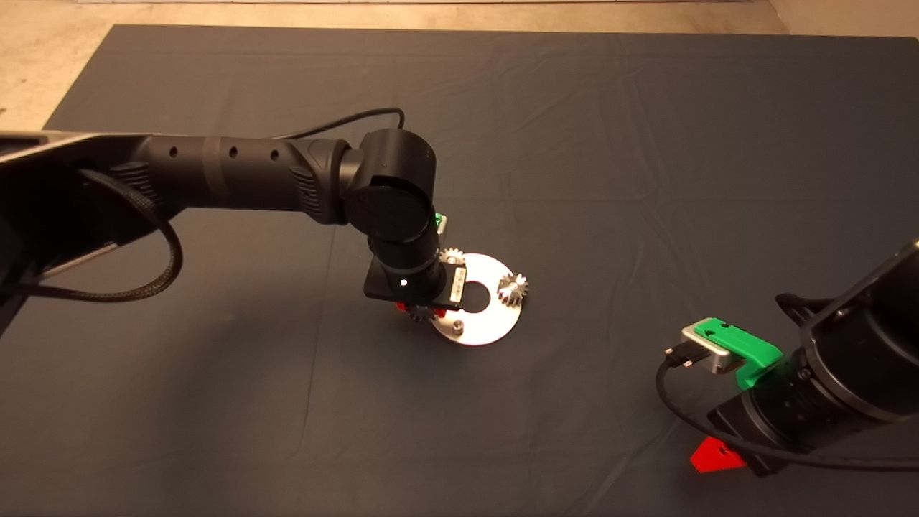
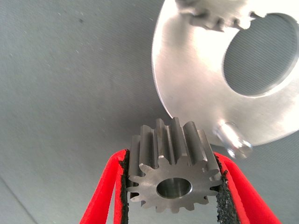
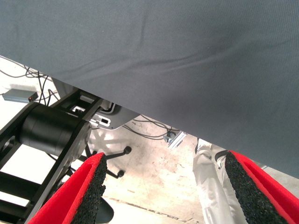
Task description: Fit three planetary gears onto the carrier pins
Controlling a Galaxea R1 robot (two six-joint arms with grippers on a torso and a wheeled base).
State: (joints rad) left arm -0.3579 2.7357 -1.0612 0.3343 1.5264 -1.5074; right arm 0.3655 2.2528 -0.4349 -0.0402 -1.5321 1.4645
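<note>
Item, third planetary gear (image 2: 174, 179): clamped in my left pincer (image 2: 173, 186) beside the disc (image 1: 495, 323), its bare carrier pin (image 2: 232, 140) unfilled; two gears (image 1: 513, 287) seated; right pincer (image 3: 163, 186) parked open off the tabletop (image 1: 646, 143).

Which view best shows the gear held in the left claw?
The left wrist view: the held gear fills it, pinched between the left claw's pads, beside the bare pin. The head view shows only its teeth under the wrist; the right wrist view shows none.
</note>
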